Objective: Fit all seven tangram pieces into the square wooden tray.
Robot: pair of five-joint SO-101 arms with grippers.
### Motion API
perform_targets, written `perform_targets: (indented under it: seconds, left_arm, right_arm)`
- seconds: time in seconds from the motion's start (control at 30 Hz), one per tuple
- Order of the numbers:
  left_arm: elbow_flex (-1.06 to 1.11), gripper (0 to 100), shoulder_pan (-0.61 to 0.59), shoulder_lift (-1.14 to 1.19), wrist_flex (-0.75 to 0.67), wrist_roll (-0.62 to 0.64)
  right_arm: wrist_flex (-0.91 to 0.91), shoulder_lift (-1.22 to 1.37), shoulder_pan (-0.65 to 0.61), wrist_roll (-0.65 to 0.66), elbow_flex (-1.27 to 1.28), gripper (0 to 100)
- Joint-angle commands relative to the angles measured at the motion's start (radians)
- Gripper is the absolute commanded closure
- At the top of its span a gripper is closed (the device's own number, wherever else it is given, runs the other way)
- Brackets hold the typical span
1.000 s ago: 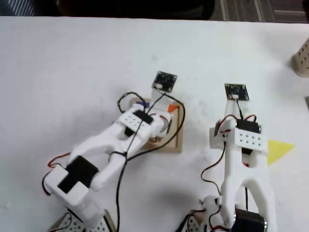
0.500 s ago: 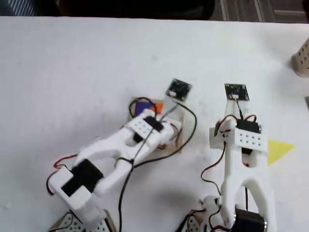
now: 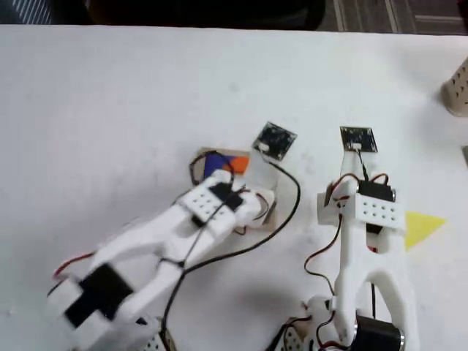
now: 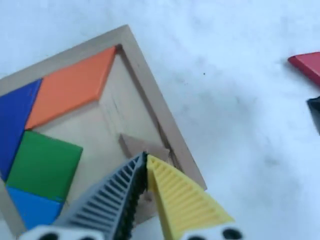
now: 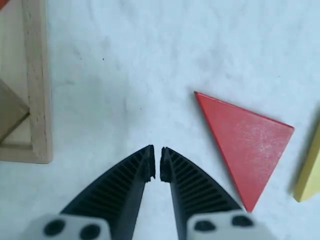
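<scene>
1. Since 0.5 s ago, the left arm has swung back toward near-left, baring more of the tray [image 4: 159,111].
2. Left gripper [image 4: 145,161]: fingers together, tips over the tray's corner.
3. Right gripper [image 5: 156,163]: fingers together, beside the red triangle [image 5: 245,142].
4. In the tray: orange piece [image 4: 72,85], green piece [image 4: 44,162].

Pale bare-wood tray [image 4: 150,95], ribbed plastic fingers [image 5: 125,185]

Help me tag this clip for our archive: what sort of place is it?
Probably a robotics lab or hobby workbench: a wired-up left arm and right arm on a white table, a wooden tangram tray, a loose red triangle.
</scene>
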Motion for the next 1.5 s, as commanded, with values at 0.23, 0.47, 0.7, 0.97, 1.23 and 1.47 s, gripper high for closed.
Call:
perform_targets:
  seconds: [0.23,0.47,0.7,0.97,1.23,1.47]
  left_arm:
    - [0.002,98,0.065,0.082,0.008,-0.014]
    - [-0.021,98,0.125,0.119,0.008,-0.014]
    - [-0.015,98,0.090,0.120,0.041,-0.014]
    - [-0.025,98,-0.021,0.119,0.035,-0.014]
    - [-0.025,98,-0.065,0.111,0.020,-0.006]
    - [0.012,98,0.051,-0.016,-0.066,-0.006]
  right_arm:
    - [-0.015,-0.039,-0.021,0.012,-0.005,97.4]
    - [-0.015,-0.039,-0.019,0.012,-0.005,97.4]
    - [-0.015,-0.039,-0.019,0.012,-0.005,97.4]
    - [-0.015,-0.039,-0.021,0.012,-0.005,97.4]
    - [-0.015,-0.039,-0.019,0.012,-0.005,97.4]
    - [-0.015,-0.039,-0.019,0.014,-0.005,97.4]
